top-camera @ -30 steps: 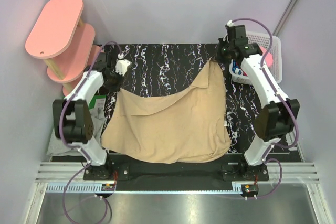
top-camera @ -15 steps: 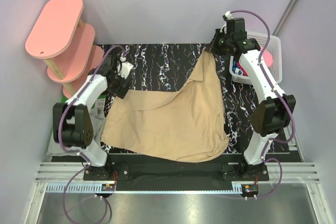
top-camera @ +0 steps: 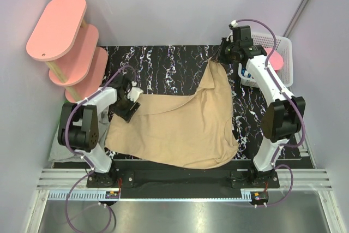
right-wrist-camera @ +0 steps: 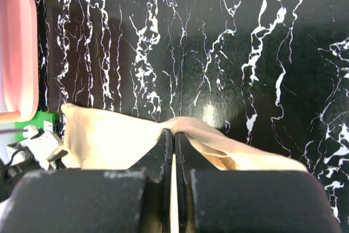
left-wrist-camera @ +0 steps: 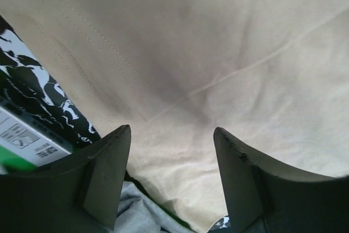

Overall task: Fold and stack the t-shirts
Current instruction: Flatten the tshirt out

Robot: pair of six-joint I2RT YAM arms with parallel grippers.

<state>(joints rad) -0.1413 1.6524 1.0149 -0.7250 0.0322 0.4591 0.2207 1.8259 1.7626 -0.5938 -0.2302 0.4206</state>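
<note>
A tan t-shirt (top-camera: 180,129) lies spread over the black marbled table (top-camera: 163,64). Its far right corner is pulled up and back, and my right gripper (top-camera: 221,58) is shut on that corner; the right wrist view shows the cloth (right-wrist-camera: 109,140) pinched between the closed fingertips (right-wrist-camera: 173,133). My left gripper (top-camera: 130,111) hovers over the shirt's left edge with its jaws apart and nothing between them. In the left wrist view the gripper (left-wrist-camera: 172,131) frames tan fabric (left-wrist-camera: 207,53), with a fold of grey t-shirt (left-wrist-camera: 139,214) showing under the edge.
Pink oval shelves (top-camera: 65,36) stand at the far left. A white basket (top-camera: 281,53) with pink and other items sits at the far right. Grey cloth (top-camera: 59,150) lies on the table's left side, and a green-and-white package (left-wrist-camera: 22,148) lies beside the shirt's left edge.
My left gripper let go of the shirt's left corner, opened, and dropped nearer over the cloth's left edge. My right gripper carried its corner slightly left.
</note>
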